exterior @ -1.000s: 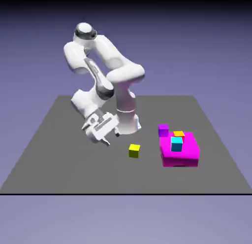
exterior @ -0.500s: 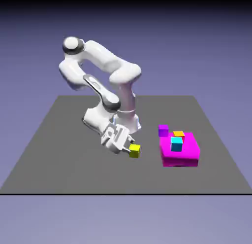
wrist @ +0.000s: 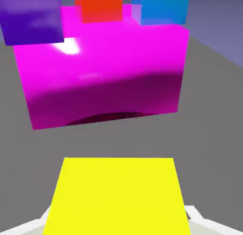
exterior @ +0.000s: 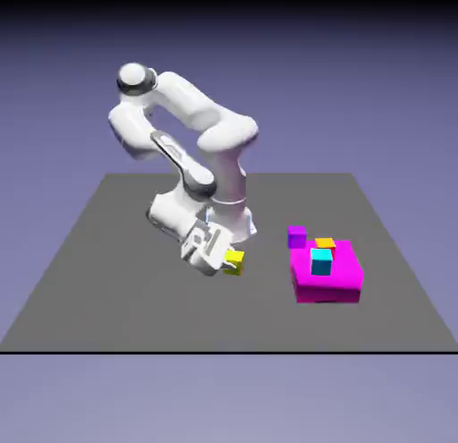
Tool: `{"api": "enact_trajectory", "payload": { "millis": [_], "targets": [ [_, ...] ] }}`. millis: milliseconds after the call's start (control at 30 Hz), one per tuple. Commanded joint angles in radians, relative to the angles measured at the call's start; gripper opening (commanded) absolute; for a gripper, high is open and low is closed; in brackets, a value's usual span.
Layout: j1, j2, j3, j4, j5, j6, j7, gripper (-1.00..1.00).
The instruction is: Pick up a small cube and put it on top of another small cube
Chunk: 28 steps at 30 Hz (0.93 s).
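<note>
The small yellow cube [exterior: 235,260] is between the fingers of my gripper [exterior: 224,259], which is shut on it, low over the grey table [exterior: 107,280]. In the hand view the yellow cube [wrist: 116,196] fills the bottom of the picture, and only slivers of the grey fingers [wrist: 198,219] show at its sides. To the exterior view's right, a small orange cube [exterior: 325,243] and a cyan cube [exterior: 321,261] sit on the flat magenta block [exterior: 340,285]. I cannot tell whether the yellow cube touches the table.
A purple cube [exterior: 297,236] stands on the magenta block's far left corner. Ahead in the hand view are the magenta block [wrist: 104,72], the purple cube [wrist: 33,18], the orange cube [wrist: 99,6] and the cyan cube [wrist: 163,6].
The hand swung from the exterior view's left over to the yellow cube and shut on it. The cube now sits slightly left of and higher than before in that view.
</note>
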Motion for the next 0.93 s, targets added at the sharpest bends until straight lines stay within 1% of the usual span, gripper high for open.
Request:
{"api": "enact_trajectory", "payload": {
  "millis": [0,500,533,767,800,833,900],
  "targets": [
    [0.036,-0.001,0.035,0.009,0.024,0.007,0.023,-1.00],
    [0.572,-0.019,0.556,0.143,0.368,0.090,0.371,-1.00],
    [0.572,-0.019,0.556,0.143,0.368,0.090,0.371,-1.00],
    [0.825,-0.014,0.375,0.165,0.361,0.288,0.335,-1.00],
    [0.837,-0.014,0.367,0.166,0.360,0.297,0.334,-1.00],
    [0.837,-0.014,0.367,0.166,0.360,0.297,0.334,1.00],
    [0.801,-0.015,0.392,0.163,0.361,0.269,0.339,1.00]
  ]
}}
